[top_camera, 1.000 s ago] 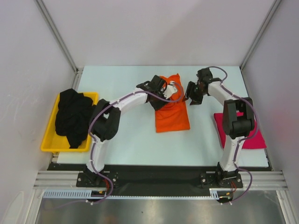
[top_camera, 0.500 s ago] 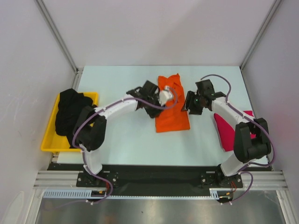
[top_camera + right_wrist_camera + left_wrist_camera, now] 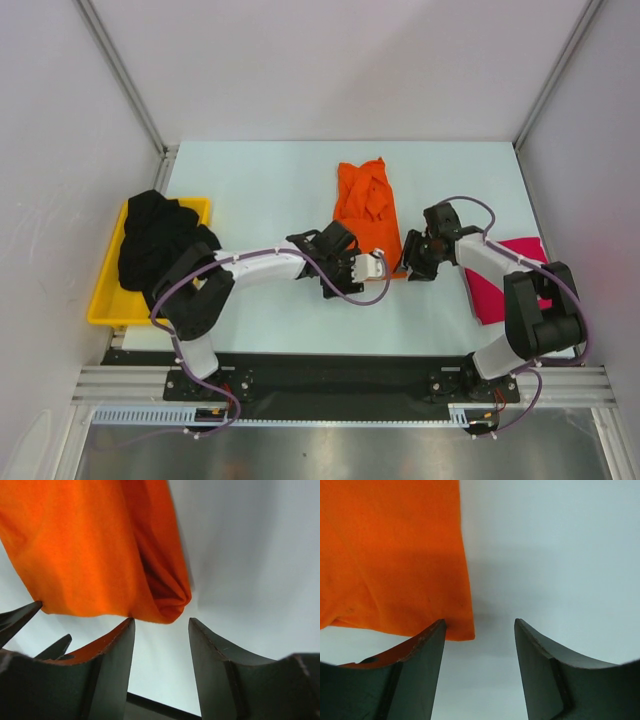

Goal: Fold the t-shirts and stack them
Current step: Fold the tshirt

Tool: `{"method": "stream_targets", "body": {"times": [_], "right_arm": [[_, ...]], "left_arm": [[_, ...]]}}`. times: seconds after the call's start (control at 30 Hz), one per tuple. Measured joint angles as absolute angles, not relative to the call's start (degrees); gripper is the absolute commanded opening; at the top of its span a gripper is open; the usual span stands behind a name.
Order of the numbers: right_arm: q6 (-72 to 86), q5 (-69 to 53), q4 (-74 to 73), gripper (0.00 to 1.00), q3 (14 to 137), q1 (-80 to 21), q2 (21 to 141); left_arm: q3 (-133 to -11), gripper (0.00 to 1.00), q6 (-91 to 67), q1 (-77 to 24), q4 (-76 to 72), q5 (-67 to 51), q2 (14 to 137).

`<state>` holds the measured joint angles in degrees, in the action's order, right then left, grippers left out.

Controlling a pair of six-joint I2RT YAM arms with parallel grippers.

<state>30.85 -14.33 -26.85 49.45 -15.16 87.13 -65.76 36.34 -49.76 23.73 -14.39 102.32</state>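
Nearest the arm bases, the magenta-pink t-shirt (image 3: pixel 488 298) lies flat on the counter (image 3: pixel 270 190), well apart from the orange t-shirt (image 3: pixel 365 200) on the right arm's side. The right arm partly covers it. On the opposite side of the orange t-shirt, also well apart, the yellow tray (image 3: pixel 105 305) holds the black t-shirt (image 3: pixel 150 240), which is bunched and spills over the tray's rim.

Both tools sit low at the orange t-shirt's near edge. The left tool (image 3: pixel 479 625) is at the near corner on the left arm's side. Its fingers are spread, with one fingertip at the cloth's corner and bare counter in the gap. The right tool (image 3: pixel 161 622) is at the other near corner, where the cloth is folded into a rounded lip. Its fingers are likewise spread and hold nothing.

The orange t-shirt lies as a long strip running away from the tools, flat at the near end and wrinkled at the far end.
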Motion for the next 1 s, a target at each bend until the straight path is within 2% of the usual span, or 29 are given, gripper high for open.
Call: {"method": "stream_targets", "body": {"times": [0.13,0.2,0.37,0.47,0.53,0.57,0.6,0.8,1.0], "right_arm": [[31.0,-14.2,-24.1,0.55,47.5,-13.8,87.7],[31.1,-14.3,-23.2,0.54,46.3,-13.3,87.9],[31.9,-15.6,-20.3,0.48,45.7,-13.0,89.3],[32.6,-16.0,-17.7,0.37,44.8,-12.9,89.5],[32.7,-16.5,-16.5,0.19,44.2,-12.7,89.7],[32.9,-16.5,-15.9,0.13,44.0,-12.6,90.0],[33.2,-17.0,-15.7,0.0,43.9,-12.6,90.3],[32.9,-17.1,-18.0,0.0,43.8,-12.3,88.9],[32.6,-16.4,-28.4,0.0,41.6,-15.7,76.7]], "left_arm": [[-63.3,0.51,37.6,-49.7,21.6,-12.4,102.5],[-62.6,0.5,38.1,-49.7,20.9,-11.9,102.8],[-61.9,0.4,37.9,-49.7,18.0,-10.3,103.3],[-61.9,0.33,37.7,-49.7,16.1,-9.5,103.6],[-61.7,0.23,37.4,-49.7,15.1,-9.3,103.8],[-61.6,0.17,37.2,-49.7,14.8,-9.3,103.8],[-61.6,0.0,36.9,-49.7,14.7,-9.2,103.9],[-62.2,0.0,35.8,-49.4,16.3,-9.6,103.9],[-63.0,0.0,34.0,-48.9,24.2,-13.1,100.8]]}}
